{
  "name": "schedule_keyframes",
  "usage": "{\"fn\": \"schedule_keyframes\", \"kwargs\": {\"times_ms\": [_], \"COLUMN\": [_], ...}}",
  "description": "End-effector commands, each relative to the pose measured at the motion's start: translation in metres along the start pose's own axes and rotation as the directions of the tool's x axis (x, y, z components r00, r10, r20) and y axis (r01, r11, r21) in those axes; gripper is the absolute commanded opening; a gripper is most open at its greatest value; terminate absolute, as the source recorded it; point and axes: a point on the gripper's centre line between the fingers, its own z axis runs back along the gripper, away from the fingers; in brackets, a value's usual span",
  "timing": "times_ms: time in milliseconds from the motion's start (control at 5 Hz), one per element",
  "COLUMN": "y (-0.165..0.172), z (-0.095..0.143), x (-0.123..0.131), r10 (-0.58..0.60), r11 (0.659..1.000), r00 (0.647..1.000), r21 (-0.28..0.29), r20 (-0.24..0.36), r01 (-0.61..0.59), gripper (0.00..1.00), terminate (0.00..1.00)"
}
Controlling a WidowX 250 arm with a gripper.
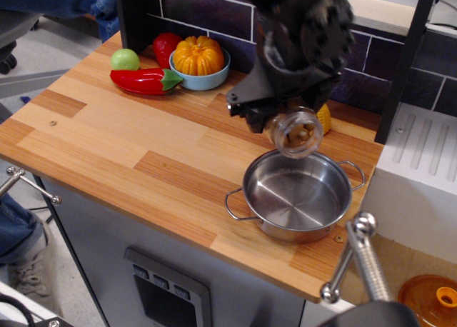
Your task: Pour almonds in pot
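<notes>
My black gripper point(282, 116) is shut on the clear jar of almonds point(296, 132). The jar is tipped, its open mouth facing forward and down, just above the far rim of the pot. Tan-brown almonds show inside the mouth. The shiny steel pot point(297, 193) with two wire loop handles stands on the wooden counter near its front right corner. Its inside looks empty. The jar's red label is hidden by the gripper.
A yellow toy corn point(325, 117) is partly hidden behind the jar. At the back left stand a light-blue bowl with an orange pumpkin point(199, 58), a red pepper point(145, 80), a green ball point(126, 59) and a red fruit point(165, 46). A white rack point(421, 156) lies to the right.
</notes>
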Motion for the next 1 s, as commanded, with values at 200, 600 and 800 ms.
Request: {"fn": "schedule_keyframes", "kwargs": {"times_ms": [200, 600, 800], "y": [-0.012, -0.021, -0.02], "z": [0.005, 0.003, 0.009], "x": [0.004, 0.01, 0.01], "r10": [-0.048, -0.021, -0.006], "r11": [0.994, 0.992, 0.984], "r00": [0.917, 0.8, 0.734], "r21": [-0.072, -0.087, -0.126], "r20": [0.396, 0.599, 0.679], "r01": [0.083, 0.091, 0.125], "gripper": [0.0, 0.0, 0.0], "terminate": [0.0, 0.0, 0.0]}}
